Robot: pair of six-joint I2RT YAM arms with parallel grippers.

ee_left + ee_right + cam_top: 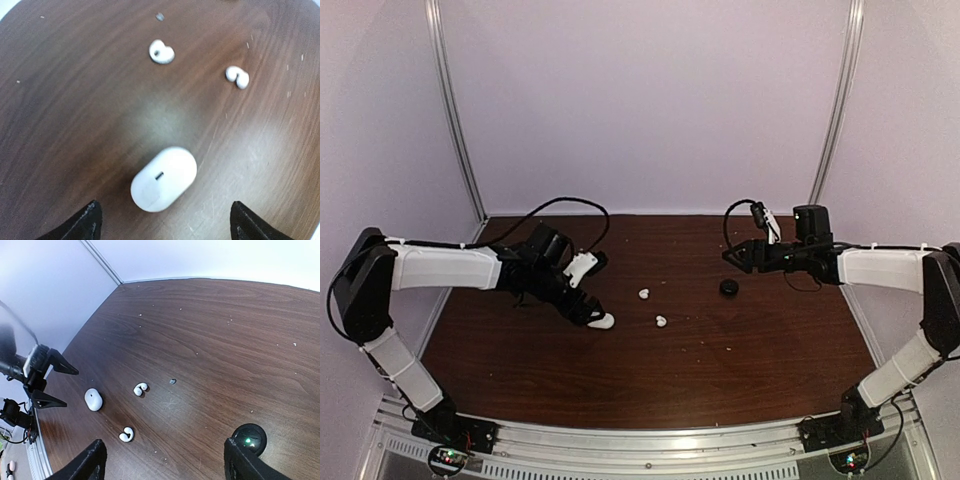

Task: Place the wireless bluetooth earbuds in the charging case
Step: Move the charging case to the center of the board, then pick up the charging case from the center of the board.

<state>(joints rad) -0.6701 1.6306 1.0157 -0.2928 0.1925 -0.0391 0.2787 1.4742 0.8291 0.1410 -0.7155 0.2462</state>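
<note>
Hovering left gripper (167, 226): jaws spread wide with nothing between them, fingertips clear of the case.
White charging case (164, 179): lying flat on the table (60, 125) just ahead of the left fingertips, roughly centred between them, askew to the jaw line; lid looks shut.
First earbud (161, 51): white, well ahead of the left gripper, beyond the case, loose on the wood.
Second earbud (237, 77): white, ahead and off to one side of that gripper, apart from the first.
Right gripper (162, 462): jaws open and empty, hanging above the table.
Black round case (249, 438): just ahead of one finger of the right gripper.
Step in hand (judgement): securing the white case so that it can be opened.
Handling advice: square the jaws across the case's narrow sides, descend evenly and close gently. The smooth shell probably slips if pinched off-centre.
</note>
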